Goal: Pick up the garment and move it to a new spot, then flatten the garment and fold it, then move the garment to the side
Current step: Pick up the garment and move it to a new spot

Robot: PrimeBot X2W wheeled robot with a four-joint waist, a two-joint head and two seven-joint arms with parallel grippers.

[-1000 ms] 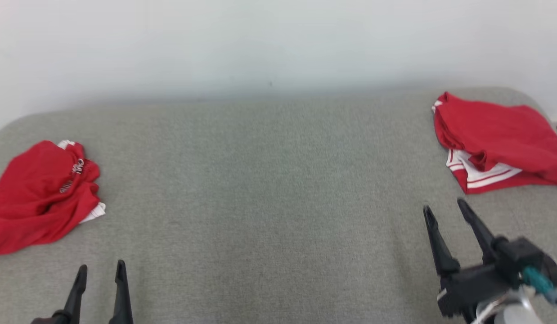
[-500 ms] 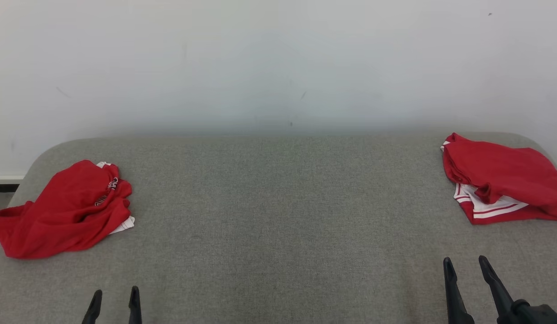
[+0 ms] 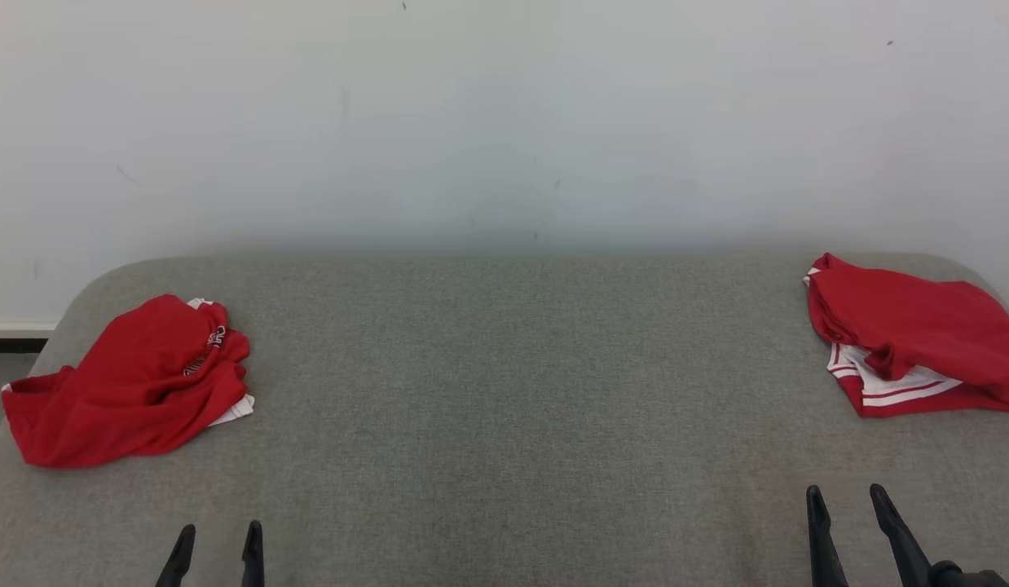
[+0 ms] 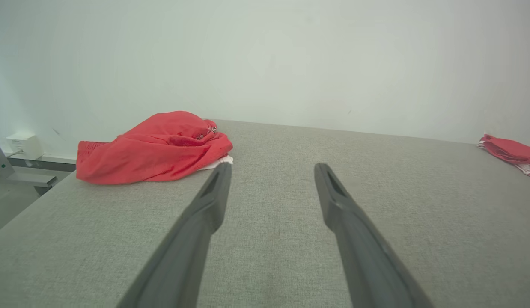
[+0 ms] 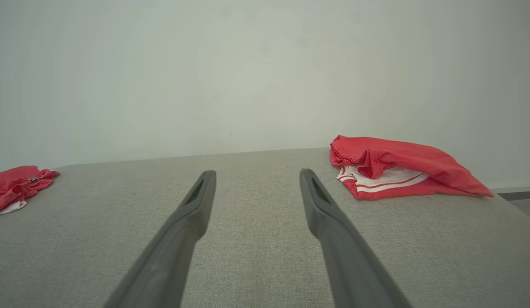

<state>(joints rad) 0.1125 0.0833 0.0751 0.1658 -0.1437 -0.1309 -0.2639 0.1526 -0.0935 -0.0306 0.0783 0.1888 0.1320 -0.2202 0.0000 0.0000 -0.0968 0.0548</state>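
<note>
A crumpled red garment (image 3: 134,383) lies bunched at the left end of the grey table (image 3: 504,408); in the left wrist view this garment (image 4: 153,147) sits ahead and left of the fingers. A second red garment (image 3: 908,334) with white stripes lies loosely folded at the right end, and the right wrist view has that garment (image 5: 397,167) ahead and to the right. My left gripper (image 3: 219,530) is open at the lower left, holding nothing. My right gripper (image 3: 845,492) is open at the lower right, also holding nothing. Both hover low near the front edge.
A plain white wall (image 3: 504,122) rises right behind the table. The table's rounded back corners and side edges lie close to each garment. A white box (image 4: 23,144) and a ledge sit beyond the left edge.
The head view has tilted up, so everything sits lower in the picture. My right gripper has drawn back toward the front edge, away from the striped garment. Both garments lie unmoved.
</note>
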